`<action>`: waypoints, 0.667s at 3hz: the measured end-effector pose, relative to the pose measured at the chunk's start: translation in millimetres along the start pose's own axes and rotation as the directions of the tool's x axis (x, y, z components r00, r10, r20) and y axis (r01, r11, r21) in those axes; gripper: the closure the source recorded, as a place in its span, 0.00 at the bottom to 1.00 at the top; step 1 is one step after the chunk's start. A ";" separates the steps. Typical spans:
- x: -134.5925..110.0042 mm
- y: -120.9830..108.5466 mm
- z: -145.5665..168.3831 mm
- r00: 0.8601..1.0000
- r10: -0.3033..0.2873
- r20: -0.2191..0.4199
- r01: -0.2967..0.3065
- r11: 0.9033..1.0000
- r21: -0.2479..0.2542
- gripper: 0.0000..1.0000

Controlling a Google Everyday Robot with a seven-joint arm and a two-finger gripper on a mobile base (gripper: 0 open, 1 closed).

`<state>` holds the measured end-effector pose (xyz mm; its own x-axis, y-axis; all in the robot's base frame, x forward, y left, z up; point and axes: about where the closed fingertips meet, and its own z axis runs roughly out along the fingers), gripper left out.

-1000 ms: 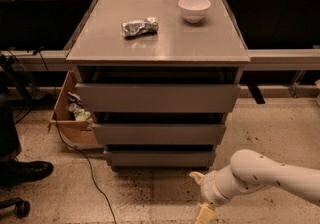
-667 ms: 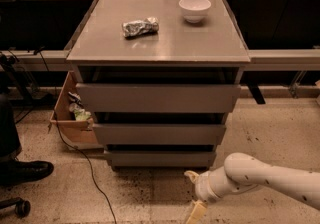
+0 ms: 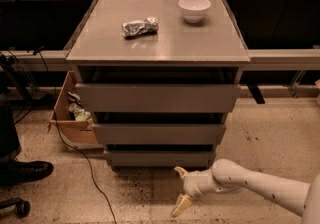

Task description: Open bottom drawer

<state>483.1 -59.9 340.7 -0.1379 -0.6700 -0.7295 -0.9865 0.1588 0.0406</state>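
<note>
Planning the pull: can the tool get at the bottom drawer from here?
Probably yes: the tool, open, hangs low just in front of the bottom drawer; nothing stands between them.

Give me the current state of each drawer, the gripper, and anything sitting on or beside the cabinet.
bottom drawer: shut, not yet pulled out.
middle drawer: shut.
top drawer: shut.
gripper: open, holding nothing, low in front of the bottom drawer, not touching it.
white bowl: upright on the cabinet top, looks empty.
foil packet: crumpled, lying apart from the bowl.
cardboard box: open-topped, scraps inside.
</note>
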 end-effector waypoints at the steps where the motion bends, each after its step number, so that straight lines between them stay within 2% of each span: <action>1: 11.4 -28.0 26.0 0.999 -0.030 0.038 0.028 0.999 0.047 0.00; 2: 11.4 -28.0 26.0 0.999 -0.030 0.038 0.028 0.999 0.046 0.00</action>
<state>511.5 -53.1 313.5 -0.1049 -0.6467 -0.7555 -0.9848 0.1734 -0.0117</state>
